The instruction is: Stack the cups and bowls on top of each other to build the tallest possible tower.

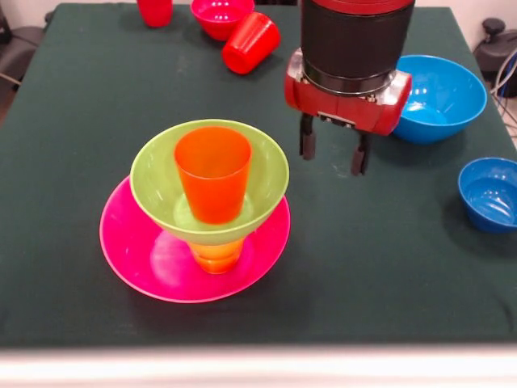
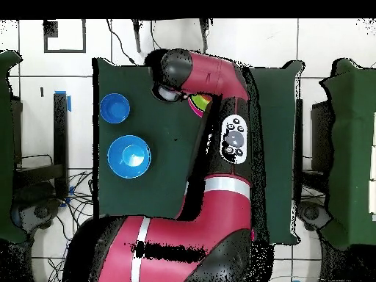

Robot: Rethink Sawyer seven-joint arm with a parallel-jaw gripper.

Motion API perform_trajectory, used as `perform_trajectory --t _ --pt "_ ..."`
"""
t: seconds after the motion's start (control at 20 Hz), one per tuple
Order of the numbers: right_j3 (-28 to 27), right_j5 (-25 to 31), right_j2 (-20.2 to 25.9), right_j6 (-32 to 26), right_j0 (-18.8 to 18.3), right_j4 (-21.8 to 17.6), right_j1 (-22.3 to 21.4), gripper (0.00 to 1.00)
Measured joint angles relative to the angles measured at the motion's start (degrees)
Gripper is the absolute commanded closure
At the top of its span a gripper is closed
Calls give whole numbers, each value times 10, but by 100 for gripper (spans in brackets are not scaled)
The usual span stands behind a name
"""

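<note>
The tower stands at the front left of the table in the front view. It is a wide hot pink plate (image 1: 133, 242), a yellow-orange cup (image 1: 216, 255) on it, a lime green bowl (image 1: 152, 179) on that cup, and an orange cup (image 1: 213, 171) upright inside the green bowl. My gripper (image 1: 332, 152) hangs to the right of the tower, clear of it, open and empty, above the cloth. In the overhead view my arm covers the tower; only a sliver of pink and green (image 2: 197, 103) shows.
A light blue bowl (image 1: 443, 97) (image 2: 129, 156) sits right of the gripper, a small dark blue bowl (image 1: 489, 192) (image 2: 114, 108) nearer the front right. At the back are a red cup on its side (image 1: 250, 42), a pink-red bowl (image 1: 220, 16) and an upright red cup (image 1: 155, 11).
</note>
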Motion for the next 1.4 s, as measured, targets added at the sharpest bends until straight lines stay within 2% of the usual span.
perform_trajectory --t 0.1,0.35,0.65,0.7,0.95,1.4 --pt "9 0 10 -4 -6 0 -7 0" --pt "73 0 36 -22 -33 -2 -52 0" --pt "145 -2 36 -22 -37 -11 -99 0" --pt "167 -2 36 -22 -32 -14 -114 0" --pt "206 -2 37 -22 -11 -16 -145 0" --pt "204 -2 37 -22 46 -14 -157 0"
